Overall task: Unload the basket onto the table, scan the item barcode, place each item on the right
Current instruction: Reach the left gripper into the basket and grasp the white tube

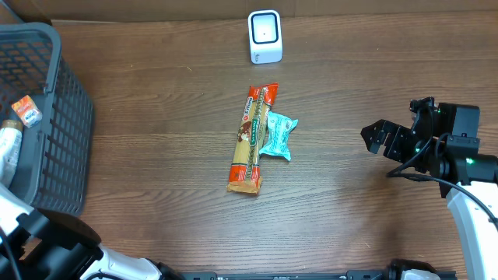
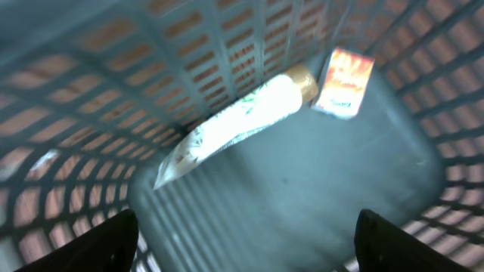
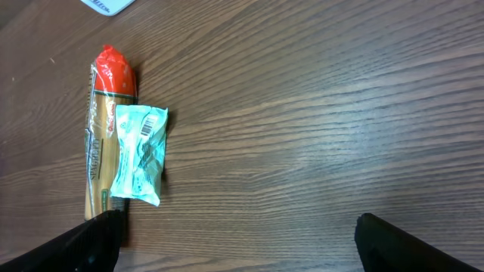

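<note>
1. A long orange-and-red plastic packet point(image 1: 250, 140) lay near the middle of the overhead frame on the brown wooden table point(image 1: 156, 179), running top to bottom.
2. A small teal plastic wrapper point(image 1: 278, 135) lay against the long packet's right edge, touching it. In the right wrist view a printed barcode point(image 3: 153, 121) faced up on the wrapper's upper end.
3. A white boxy scanner point(image 1: 264, 36) stood at the top centre of the overhead frame, well apart from both packets.
4. The right gripper point(image 3: 243, 243) sat at the right of the overhead frame, away from the packets. Its fingers point(image 3: 98, 240) were spread wide with only bare table between them.
5. A dark grey plastic lattice basket point(image 1: 54, 117) filled the upper left of the overhead frame.
6. The left gripper point(image 2: 246, 245) hung over the basket floor with its fingers at the two lower corners of its view, spread wide and holding nothing.
7. Inside the basket lay a white tube with a tan cap point(image 2: 234, 125) and, just beside the cap, a small orange-and-white box point(image 2: 344, 81).
</note>
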Robot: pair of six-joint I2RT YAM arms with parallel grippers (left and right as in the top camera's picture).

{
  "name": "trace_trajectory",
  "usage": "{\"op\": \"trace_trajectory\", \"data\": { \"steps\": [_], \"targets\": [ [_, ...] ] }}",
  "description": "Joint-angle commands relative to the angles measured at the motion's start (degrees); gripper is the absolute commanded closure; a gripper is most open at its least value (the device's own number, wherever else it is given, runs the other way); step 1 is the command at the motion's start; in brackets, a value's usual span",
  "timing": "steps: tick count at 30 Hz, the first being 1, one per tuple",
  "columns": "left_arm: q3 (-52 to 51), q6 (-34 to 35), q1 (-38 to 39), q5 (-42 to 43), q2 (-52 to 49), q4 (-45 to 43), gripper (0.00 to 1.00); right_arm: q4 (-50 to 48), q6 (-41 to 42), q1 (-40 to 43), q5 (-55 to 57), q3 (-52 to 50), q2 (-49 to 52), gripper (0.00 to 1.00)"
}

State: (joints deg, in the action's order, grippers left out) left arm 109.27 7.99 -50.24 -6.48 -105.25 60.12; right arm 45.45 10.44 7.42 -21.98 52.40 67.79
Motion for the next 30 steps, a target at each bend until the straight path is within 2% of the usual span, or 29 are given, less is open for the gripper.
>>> {"op": "trace_trajectory", "data": {
  "steps": [1, 5, 7, 9, 18, 21, 30],
  "targets": [
    [-7.50, -13.97, 0.42, -0.55, 0.28, -6.62, 0.18, -0.28, -0.46, -0.07, 0.94, 1.60, -0.04, 0.00],
    [-16.04, -26.18, 0.26, -0.52, 0.24, -18.12, 0.17, -0.28, -0.46, -0.07, 0.94, 1.60, -0.04, 0.00],
    [-20.11, -29.55, 0.26, -0.55, 0.11, -24.22, 0.14, -0.24, -0.44, -0.07, 0.94, 1.60, -0.04, 0.00],
    [-22.67, -31.26, 0.26, -0.57, -0.17, -28.00, 0.16, -0.04, -0.42, -0.07, 0.92, 1.60, -0.04, 0.00],
    [-23.93, -34.88, -0.52, -3.56, -7.34, -33.90, 0.16, 0.48, -0.35, -0.07, 0.92, 1.57, 0.39, 0.00],
    [-23.93, -34.99, -0.55, -6.10, -10.45, -34.91, 0.15, 0.79, -0.15, -0.07, 0.92, 1.57, 0.59, 0.00],
    [-23.93, -34.95, -0.90, -6.12, -13.70, -38.58, 0.17, 1.36, 0.02, -0.07, 0.92, 1.57, 0.61, 0.00]
  ]
}}
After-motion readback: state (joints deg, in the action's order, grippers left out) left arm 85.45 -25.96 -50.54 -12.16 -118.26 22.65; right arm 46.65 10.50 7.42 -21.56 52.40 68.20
